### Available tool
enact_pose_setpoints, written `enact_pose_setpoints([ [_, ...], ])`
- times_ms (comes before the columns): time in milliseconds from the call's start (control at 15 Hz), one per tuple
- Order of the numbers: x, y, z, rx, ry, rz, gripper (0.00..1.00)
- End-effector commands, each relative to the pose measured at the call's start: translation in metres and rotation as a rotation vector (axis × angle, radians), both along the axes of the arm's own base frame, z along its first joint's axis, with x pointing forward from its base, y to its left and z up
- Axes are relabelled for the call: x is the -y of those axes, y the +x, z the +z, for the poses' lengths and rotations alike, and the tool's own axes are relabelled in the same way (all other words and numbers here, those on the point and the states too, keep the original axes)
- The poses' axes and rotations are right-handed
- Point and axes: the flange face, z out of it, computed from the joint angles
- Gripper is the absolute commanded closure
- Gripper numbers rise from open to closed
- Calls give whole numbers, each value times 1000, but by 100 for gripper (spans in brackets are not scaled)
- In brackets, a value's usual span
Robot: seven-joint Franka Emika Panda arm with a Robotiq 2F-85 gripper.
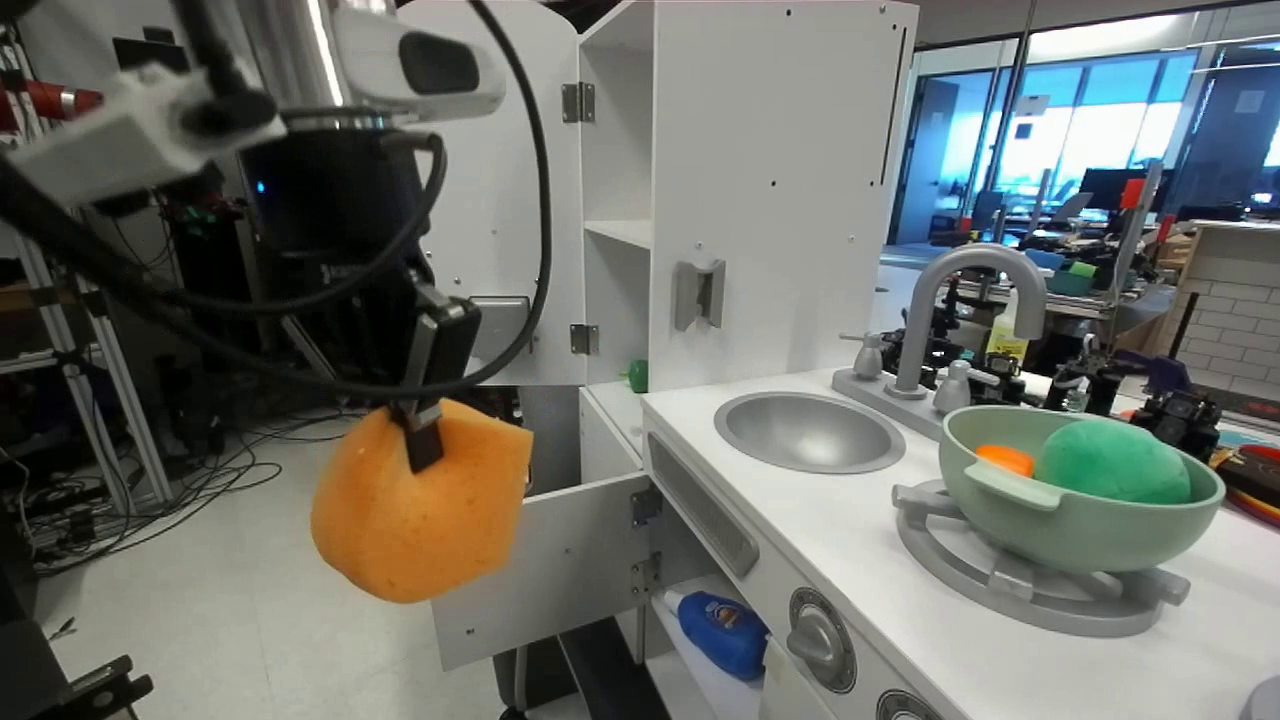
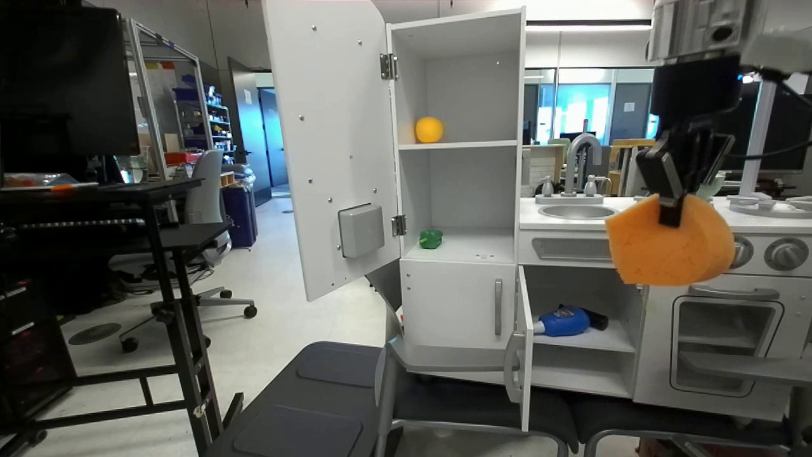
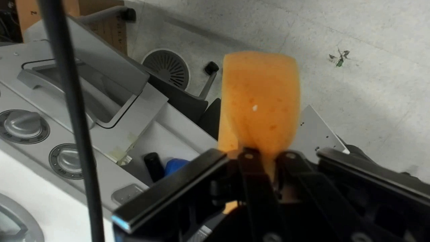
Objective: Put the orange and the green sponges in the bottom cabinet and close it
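I can't make out the label (image 1: 727,609) on the blue bottle (image 1: 738,652), nor the print (image 3: 34,12) on the cardboard box (image 3: 108,36). My arm (image 1: 290,60) hangs pointing down before the toy kitchen (image 2: 451,298), its claw (image 1: 424,442) pinched tight on the orange sponge (image 1: 410,525). The green ball (image 1: 1115,462) sits in the mint-green bowl (image 1: 1080,535); the bottom cabinet (image 2: 576,381) stands open.

No whole word can be read; the label (image 1: 724,608) on the blue bottle (image 1: 715,635) below the tabletop (image 1: 870,545) is too small to make out; the dials (image 3: 25,124) just below the tabletop carry blurred rim lettering. In the wrist view the cardboard box (image 3: 104,35), well apart from the tabletop, shows one turned character (image 3: 33,12); 2 or N, unclear which.
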Motion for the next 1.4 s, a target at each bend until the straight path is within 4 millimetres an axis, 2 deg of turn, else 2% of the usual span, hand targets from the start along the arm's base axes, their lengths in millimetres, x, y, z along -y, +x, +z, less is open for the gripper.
enact_pose_setpoints([
  [0,-16,7,-50,61,-17,-72,98],
  [67,-22,8,-56,73,-33,-89,98],
  [133,-15,11,-77,79,-39,-106,98],
  [267,-18,20,-90,104,-64,-143,98],
  [333,-15,25,-108,114,-69,-164,98],
  [400,-16,32,-118,134,-82,-184,98],
  [467,-22,39,-121,154,-96,-205,98],
  [533,-19,47,-140,173,-98,-222,98],
  [667,-26,63,-156,203,-116,-255,98],
  [800,-31,76,-186,225,-135,-277,98],
  [1000,-36,93,-219,255,-154,-305,98],
  [1067,-42,98,-218,277,-164,-322,98],
  [1200,-36,109,-238,306,-166,-347,98],
  [1333,-31,118,-242,338,-171,-372,98],
])
